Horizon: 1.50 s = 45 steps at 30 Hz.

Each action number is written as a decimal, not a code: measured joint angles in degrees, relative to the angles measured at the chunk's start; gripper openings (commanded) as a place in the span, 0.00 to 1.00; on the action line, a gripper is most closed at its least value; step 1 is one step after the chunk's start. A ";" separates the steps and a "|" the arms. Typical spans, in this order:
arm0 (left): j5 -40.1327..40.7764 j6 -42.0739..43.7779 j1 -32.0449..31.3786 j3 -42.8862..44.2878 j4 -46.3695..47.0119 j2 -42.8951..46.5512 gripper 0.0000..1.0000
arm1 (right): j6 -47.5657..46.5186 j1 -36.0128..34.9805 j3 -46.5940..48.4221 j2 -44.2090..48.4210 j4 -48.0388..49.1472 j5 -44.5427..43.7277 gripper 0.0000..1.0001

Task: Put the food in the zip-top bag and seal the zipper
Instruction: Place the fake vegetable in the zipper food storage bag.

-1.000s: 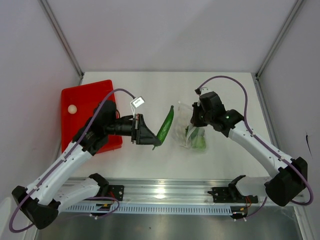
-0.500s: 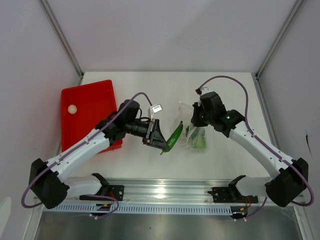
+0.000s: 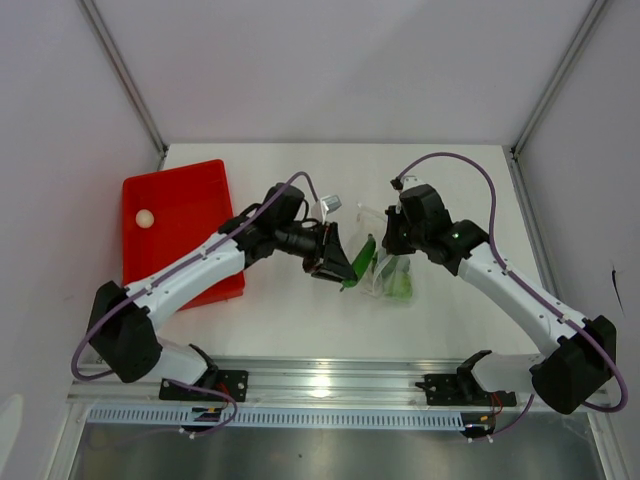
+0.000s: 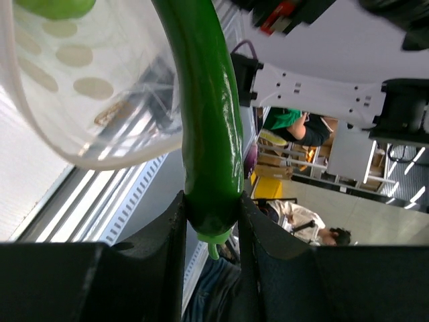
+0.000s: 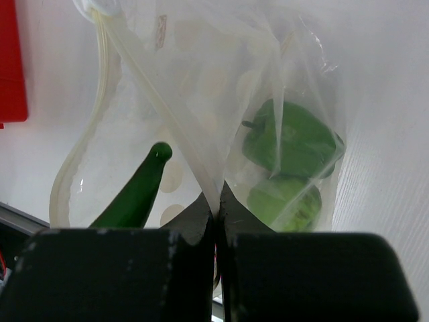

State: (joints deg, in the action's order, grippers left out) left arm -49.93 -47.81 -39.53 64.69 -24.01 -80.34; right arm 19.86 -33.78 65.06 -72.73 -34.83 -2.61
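My left gripper (image 3: 344, 270) is shut on the stem end of a long dark green pepper (image 3: 359, 264), part of the food. In the left wrist view the pepper (image 4: 208, 127) runs up from my left gripper (image 4: 211, 209) toward the zip-top bag (image 4: 80, 94). The pepper tip (image 5: 139, 189) lies just inside the open mouth of the bag (image 5: 201, 60). My right gripper (image 5: 216, 204) is shut on the bag's zipper strip (image 5: 157, 107) and holds the mouth up. Two green pieces (image 5: 288, 144) lie inside. A small white ball (image 3: 146, 217) sits apart.
A red tray (image 3: 190, 205) at the left of the table holds the white ball. The metal rail (image 3: 320, 380) with both arm bases runs along the near edge. Grey walls and frame posts (image 3: 125, 75) close the back and sides.
My left arm has swung right and down, carrying the pepper from mid-table to the bag's mouth. The right gripper has stayed in place on the bag.
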 measured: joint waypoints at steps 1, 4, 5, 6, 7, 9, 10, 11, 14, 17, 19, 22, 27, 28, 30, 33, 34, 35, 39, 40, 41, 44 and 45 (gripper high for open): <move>0.39 -0.26 -0.02 1.03 -0.35 -0.39 0.04 | 0.00 0.00 -0.02 0.02 0.00 -0.02 0.00; 2.16 -0.15 -0.11 6.23 -2.56 -2.86 0.01 | 0.00 0.00 -0.24 0.02 0.02 0.00 0.00; 2.89 -0.04 -0.13 8.02 -3.10 -3.82 0.01 | 0.00 0.00 -0.33 0.04 0.04 0.00 0.00; 3.67 0.20 -0.13 9.42 -3.76 -4.61 0.01 | 0.02 0.00 -0.42 0.04 0.04 0.00 0.00; 4.61 0.31 -0.13 10.64 -4.28 -5.40 0.02 | 0.02 0.00 -0.50 0.04 0.02 0.00 0.00; 6.05 0.35 -0.13 11.76 -5.03 -6.54 0.03 | 0.02 0.00 -0.57 0.04 0.02 0.00 0.00; 6.82 0.35 -0.13 11.91 -5.57 -6.95 0.04 | 0.02 0.00 -0.57 0.07 0.07 0.00 0.00; 7.63 0.35 -0.17 11.96 -6.19 -7.34 0.04 | 0.02 0.00 -0.57 0.11 0.04 0.02 0.00; 9.75 0.37 -0.22 11.96 -7.67 -8.41 0.04 | 0.02 0.00 -0.57 0.22 0.04 0.00 0.00; 11.15 0.42 -0.22 11.96 -8.46 -9.03 0.04 | 0.02 0.00 -0.57 0.39 0.07 0.00 0.00; 12.00 0.44 -0.22 11.96 -8.57 -9.33 0.06 | 0.02 0.00 -0.57 0.42 0.07 0.00 0.00; 12.68 0.37 -0.22 11.96 -8.52 -9.70 0.19 | 0.02 0.00 -0.57 0.42 0.11 0.02 0.00; 14.34 0.42 -0.24 12.20 -8.46 -9.79 0.99 | 0.02 0.00 -0.57 0.44 0.24 0.02 0.00; 14.47 0.44 -0.26 12.55 -8.66 -9.81 0.99 | 0.02 0.00 -0.57 0.42 0.26 0.02 0.00; 14.84 0.33 -0.26 13.18 -8.61 -9.79 0.99 | 0.02 0.00 -0.57 0.44 0.26 0.02 0.00; 15.15 0.35 -0.26 13.44 -7.93 -9.62 0.99 | 0.02 0.00 -0.57 0.48 0.26 0.02 0.00; 15.43 0.37 -0.26 13.42 -7.85 -9.38 1.00 | 0.02 0.00 -0.57 0.55 0.26 0.02 0.00; 15.80 0.42 -0.26 13.40 -7.87 -8.96 0.99 | 0.02 0.00 -0.57 0.63 0.28 0.02 0.00; 19.58 1.53 -0.28 13.25 -8.48 -5.22 1.00 | 0.02 0.00 -0.57 0.68 0.37 0.02 0.00; 20.70 1.88 -0.31 13.20 -8.66 -4.00 1.00 | 0.02 0.00 -0.57 0.68 0.37 0.02 0.00; 22.25 2.23 -0.31 13.14 -8.94 -2.69 0.99 | 0.02 0.00 -0.57 0.68 0.37 0.02 0.00; 26.67 2.95 0.33 11.74 -9.05 1.92 0.99 | 0.02 0.00 -0.57 0.68 0.39 0.04 0.00; 27.89 3.04 0.90 10.56 -8.74 3.80 0.99 | 0.00 0.00 -0.57 0.68 0.37 0.04 0.00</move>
State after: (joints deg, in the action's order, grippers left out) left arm -22.04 -44.77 -38.63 75.24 -32.75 -76.53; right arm 19.86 -33.78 64.49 -72.05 -34.46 -2.57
